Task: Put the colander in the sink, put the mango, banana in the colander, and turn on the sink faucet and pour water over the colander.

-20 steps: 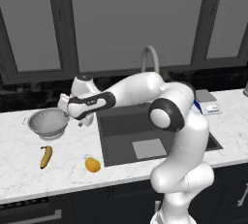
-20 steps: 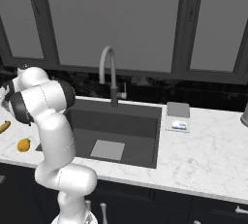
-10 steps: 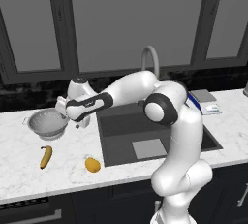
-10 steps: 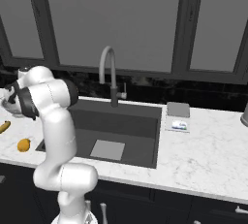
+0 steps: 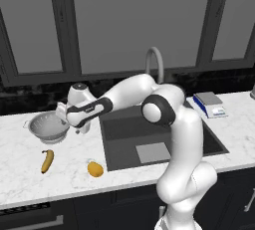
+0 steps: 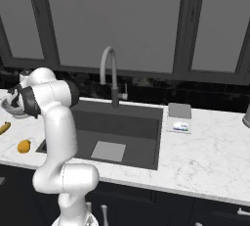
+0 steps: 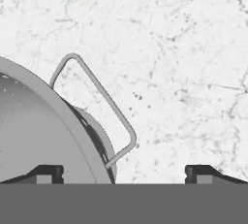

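The silver perforated colander (image 5: 47, 126) stands on the white marble counter left of the sink (image 5: 124, 130). My gripper (image 5: 77, 128) hangs just at its right rim, pointing down. In the hand view the gripper (image 7: 123, 172) is open, and the colander's (image 7: 34, 131) rim and wire side handle (image 7: 97, 102) lie between the two fingertips, toward the left one (image 7: 48, 172). The banana (image 5: 47, 161) and mango (image 5: 95, 169) lie nearer the counter's front edge. The grey gooseneck faucet (image 5: 155, 62) rises behind the dark sink (image 6: 127, 122).
A small scale or box (image 5: 209, 103) sits on the counter right of the sink. Dark window panels and a black backsplash run behind the counter. From the right base view the banana (image 6: 5, 128) and mango (image 6: 24, 146) lie at the far left.
The arm has stretched further left and the hand has dropped a little, bringing the gripper from beside the sink's corner to the colander's right rim. The fruit has not moved.
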Controlling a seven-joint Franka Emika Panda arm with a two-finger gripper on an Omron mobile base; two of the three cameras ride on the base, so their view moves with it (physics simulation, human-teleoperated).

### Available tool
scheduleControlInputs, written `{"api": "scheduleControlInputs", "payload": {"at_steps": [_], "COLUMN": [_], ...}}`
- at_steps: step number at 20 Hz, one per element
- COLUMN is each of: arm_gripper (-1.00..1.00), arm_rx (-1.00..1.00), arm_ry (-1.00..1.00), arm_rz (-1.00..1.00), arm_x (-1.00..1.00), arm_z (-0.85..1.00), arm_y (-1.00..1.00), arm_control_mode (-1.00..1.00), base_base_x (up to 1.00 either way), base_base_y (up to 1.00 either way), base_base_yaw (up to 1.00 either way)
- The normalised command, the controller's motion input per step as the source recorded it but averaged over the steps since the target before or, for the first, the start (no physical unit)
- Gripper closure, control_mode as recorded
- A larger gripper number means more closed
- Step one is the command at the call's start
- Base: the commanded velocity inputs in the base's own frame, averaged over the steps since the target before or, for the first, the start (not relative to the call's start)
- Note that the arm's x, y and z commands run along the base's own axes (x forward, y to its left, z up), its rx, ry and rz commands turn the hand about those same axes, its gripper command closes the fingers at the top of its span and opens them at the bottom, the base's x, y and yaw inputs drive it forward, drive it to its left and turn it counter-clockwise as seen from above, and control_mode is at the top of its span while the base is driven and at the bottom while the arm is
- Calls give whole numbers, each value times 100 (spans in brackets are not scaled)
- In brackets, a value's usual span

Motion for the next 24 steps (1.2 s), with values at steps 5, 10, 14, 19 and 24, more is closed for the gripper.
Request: {"api": "scheduleControlInputs", "payload": {"at_steps": [5, 10, 14, 19, 24], "arm_gripper": [-100, -100, 100, 100, 100], "arm_rx": [0, 0, 0, 0, 0], "arm_ry": [0, 0, 0, -5, -10], "arm_rz": [8, 6, 3, 0, -5], "arm_x": [27, 9, 0, -19, -34], "arm_z": [-12, -23, -34, -29, -6], "arm_y": [17, 15, 4, -3, -19], "arm_control_mode": [-100, -100, -100, -100, -100], "base_base_x": [0, 0, 0, 0, 0], "base_base_y": [0, 0, 0, 0, 0], "base_base_yaw": [0, 0, 0, 0, 0]}}
